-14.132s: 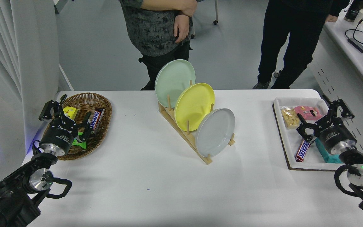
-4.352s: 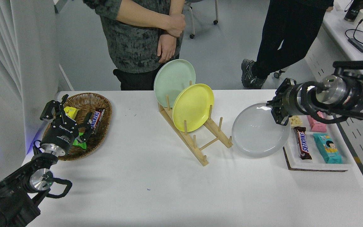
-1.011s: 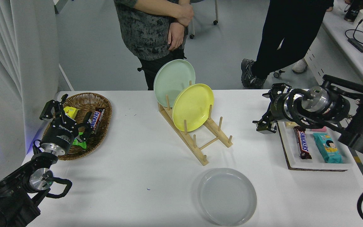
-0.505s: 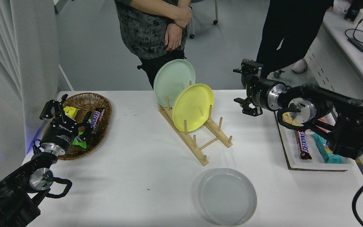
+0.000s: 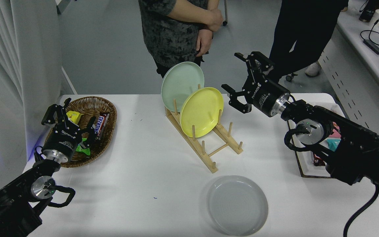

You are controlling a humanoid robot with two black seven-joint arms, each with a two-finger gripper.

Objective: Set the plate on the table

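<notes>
The light-grey plate (image 5: 237, 204) lies flat on the white table (image 5: 143, 184) near the front edge, in front of the wooden rack (image 5: 209, 148). My right gripper (image 5: 242, 79) is open and empty, raised above the table to the right of the yellow plate (image 5: 202, 112), far from the grey plate. The pale green plate (image 5: 182, 86) stands behind the yellow one in the rack. My left gripper (image 5: 68, 120) is open and parked over the wicker basket (image 5: 90, 108) at the left.
The basket holds a Snickers bar (image 5: 102, 123) and other snacks. A white tray with a cork edge (image 5: 299, 164) lies at the right, mostly hidden by my right arm. Two people stand at the table's far side.
My right gripper has swung left and upward from near the tray to beside the yellow plate. The grey plate has gone from the rack to lying flat on the table. The left arm has not moved.
</notes>
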